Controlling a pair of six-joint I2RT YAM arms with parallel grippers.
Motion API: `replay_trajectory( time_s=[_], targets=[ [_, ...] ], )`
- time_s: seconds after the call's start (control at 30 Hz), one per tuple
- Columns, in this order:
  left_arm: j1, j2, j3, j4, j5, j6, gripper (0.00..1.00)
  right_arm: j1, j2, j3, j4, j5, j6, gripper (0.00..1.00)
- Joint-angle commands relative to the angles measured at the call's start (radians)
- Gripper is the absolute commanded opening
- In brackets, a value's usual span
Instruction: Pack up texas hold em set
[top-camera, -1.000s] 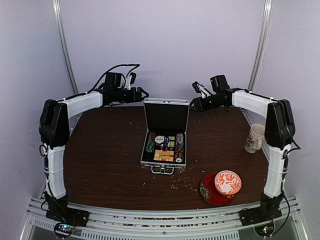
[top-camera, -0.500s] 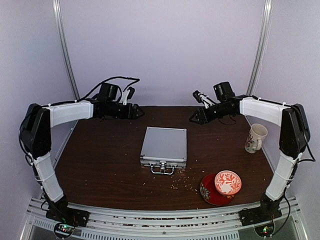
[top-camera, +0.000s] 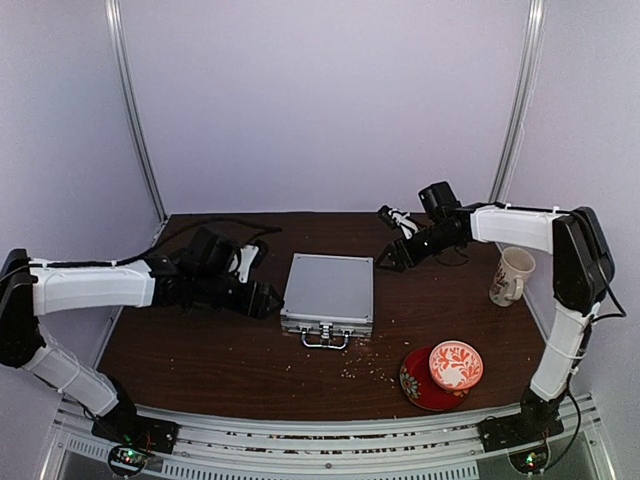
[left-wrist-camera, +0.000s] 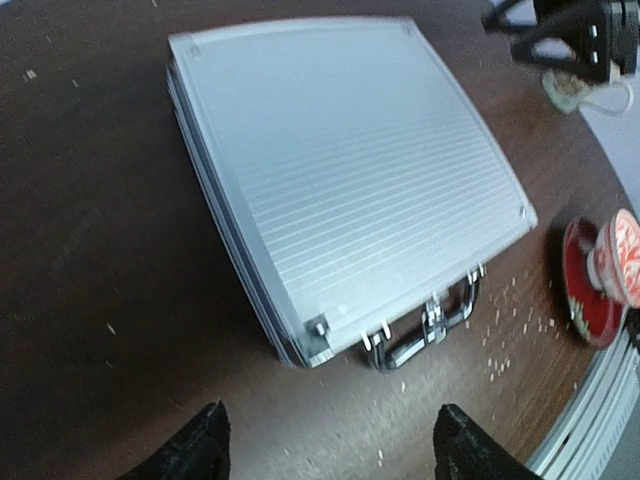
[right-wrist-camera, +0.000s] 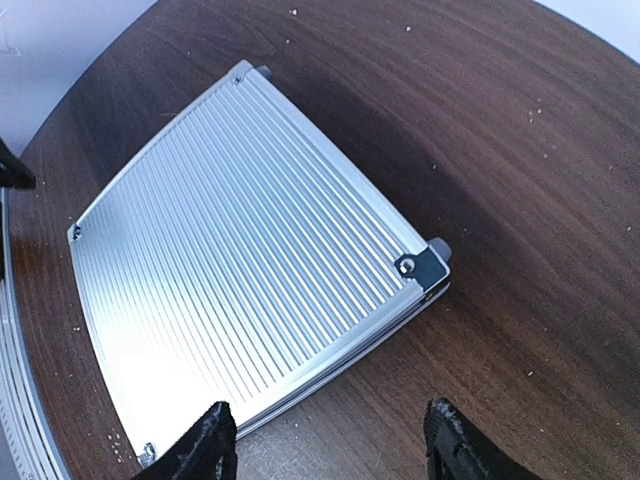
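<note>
Lab test booth: bare lilac walls (top-camera: 330, 100), metal poles (top-camera: 135, 110), robot arms (top-camera: 90, 285) bolted to aluminium rail (top-camera: 330, 425).

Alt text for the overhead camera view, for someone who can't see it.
A closed silver briefcase lies flat mid-table, handle toward the arms. The left gripper and right gripper flank it, both open and empty. A mug and patterned bowl sit at right.

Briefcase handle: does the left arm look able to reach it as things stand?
Probably yes. The left end effector sits open beside the closed briefcase, low over the table, and only scattered crumbs lie near the handle, which faces the arms.
</note>
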Motion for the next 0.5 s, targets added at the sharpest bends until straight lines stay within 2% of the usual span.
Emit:
replay_trajectory(
  time_s=[0.0,0.2,0.33,0.47],
  targets=[
    [-0.104,-0.070,-0.083,0.082,-0.053,-0.105,0.71,0.016,0.026,-0.002,-0.016,-0.024,-0.019,0.65],
    [-0.205,0.001,-0.109,0.220,0.078,-0.073,0.78,0.022,0.066,-0.009,-0.054,-0.089,-0.057,0.65],
    [-0.243,0.103,-0.025,0.216,0.091,-0.040,0.79,0.027,0.069,-0.014,-0.057,-0.087,-0.062,0.66],
    [-0.245,0.192,0.056,0.168,0.055,-0.032,0.79,0.038,0.053,-0.015,-0.062,-0.008,-0.066,0.66]
  ],
)
